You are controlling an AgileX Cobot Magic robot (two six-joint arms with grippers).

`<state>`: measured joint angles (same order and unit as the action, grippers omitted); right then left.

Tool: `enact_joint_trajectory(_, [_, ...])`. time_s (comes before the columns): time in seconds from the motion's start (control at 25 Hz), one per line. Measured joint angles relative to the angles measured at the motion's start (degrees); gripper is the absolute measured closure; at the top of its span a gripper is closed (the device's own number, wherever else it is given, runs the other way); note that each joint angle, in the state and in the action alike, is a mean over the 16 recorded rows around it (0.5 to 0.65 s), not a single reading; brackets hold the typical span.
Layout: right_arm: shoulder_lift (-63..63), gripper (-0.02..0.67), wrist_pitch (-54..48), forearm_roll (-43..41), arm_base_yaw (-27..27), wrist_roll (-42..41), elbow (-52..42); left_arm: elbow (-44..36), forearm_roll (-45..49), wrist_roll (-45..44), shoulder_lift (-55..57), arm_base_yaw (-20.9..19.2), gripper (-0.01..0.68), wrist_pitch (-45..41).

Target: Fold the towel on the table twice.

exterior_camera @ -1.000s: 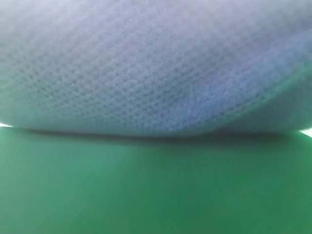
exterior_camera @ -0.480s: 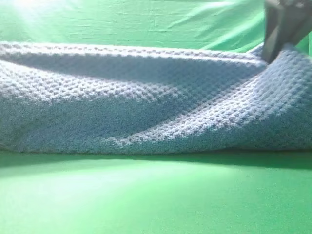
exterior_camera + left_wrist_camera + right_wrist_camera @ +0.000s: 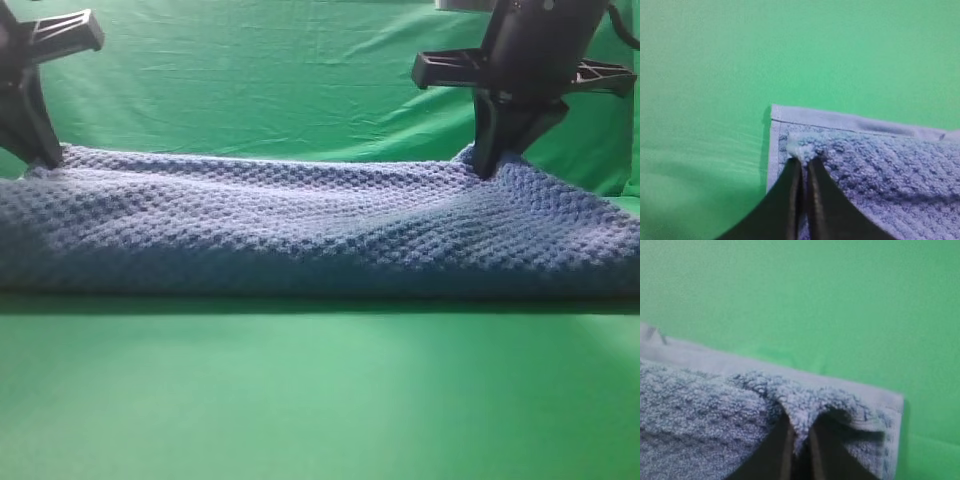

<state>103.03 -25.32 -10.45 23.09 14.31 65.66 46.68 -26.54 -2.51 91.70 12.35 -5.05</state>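
A second ago the towel [image 3: 320, 235] fills the upper half of our exterior view, hanging close to the lens; now it lies on the green table [image 3: 320, 400] as a long doubled band spanning left to right, its far edge laid down toward the backdrop. We read this as the first fold just landing. The left gripper [image 3: 803, 162] stands at the far-left corner, fingers pinched narrow on a tuft of towel; the right gripper [image 3: 799, 437] does the same at the far-right corner — both wrist views show the upper corner set just inside the pale hem below. We judge one fold nearly done, with release and a second fold to come.
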Motion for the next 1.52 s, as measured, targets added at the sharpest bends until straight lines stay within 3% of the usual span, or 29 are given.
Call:
enact_joint_trajectory(0.24, [3.70, 0.580, 1.91, -0.37, -1.25, -0.05, 2.73, 2.63, 0.90, -0.17, 4.14, 0.00, 0.625, 0.51])
enact_joint_trajectory(0.64, [0.46, 0.215, -1.83, -0.61, -1.92, -0.11, 3.60, 4.53, 1.78, -1.31, 1.64, 0.00, 0.272, -2.50])
enact_joint_trajectory(0.8, [-5.07, 0.161, -6.57, -0.64, -2.03, -0.11, 3.60, 6.85, 1.92, -2.38, -2.80, 0.00, 0.218, -7.87])
enact_joint_trajectory(0.92, [-10.51, 0.213, -10.68, -0.63, -2.05, -0.11, 3.60, 9.12, 2.09, -3.59, -7.04, 0.00, 0.265, -13.34])
enact_joint_trajectory(1.28, [-27.88, 0.546, -21.36, -0.34, -2.05, -1.45, 3.60, 14.86, 2.74, -7.36, -22.08, 0.00, 0.592, -29.75])
enact_joint_trajectory(1.52, [-37.82, 0.643, -25.32, 2.05, -2.05, -5.62, 3.11, 14.98, 3.00, -10.44, -33.58, 0.00, 0.671, -35.82])
